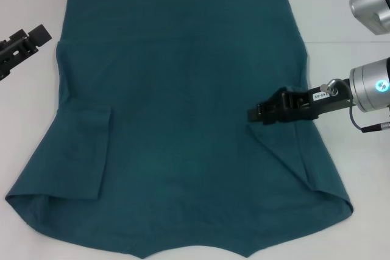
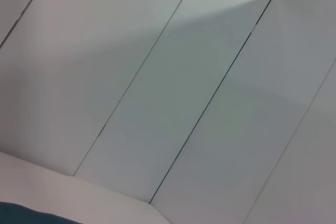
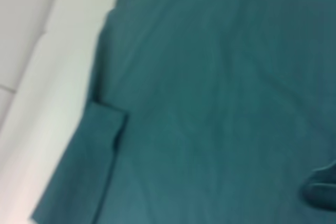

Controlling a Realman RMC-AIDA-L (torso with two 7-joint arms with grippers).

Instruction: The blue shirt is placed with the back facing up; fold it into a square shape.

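Observation:
The blue shirt (image 1: 183,120) lies flat on the white table (image 1: 341,47), plain side up and far larger than the grippers. Its left sleeve (image 1: 85,150) is folded inward onto the body, and a folded flap (image 1: 286,150) lies on its right side. My right gripper (image 1: 250,114) reaches in from the right and hovers low over the shirt's right part, just above that flap. My left gripper (image 1: 44,32) stays off the cloth at the upper left. The right wrist view shows the shirt (image 3: 210,77) with the folded left sleeve (image 3: 94,156). The left wrist view shows only a sliver of shirt (image 2: 21,216).
White table borders the shirt on the left (image 1: 24,126) and right. The shirt's near edge reaches the bottom of the head view. A grey arm joint (image 1: 372,4) sits at the upper right. The left wrist view shows mostly wall panels (image 2: 168,87).

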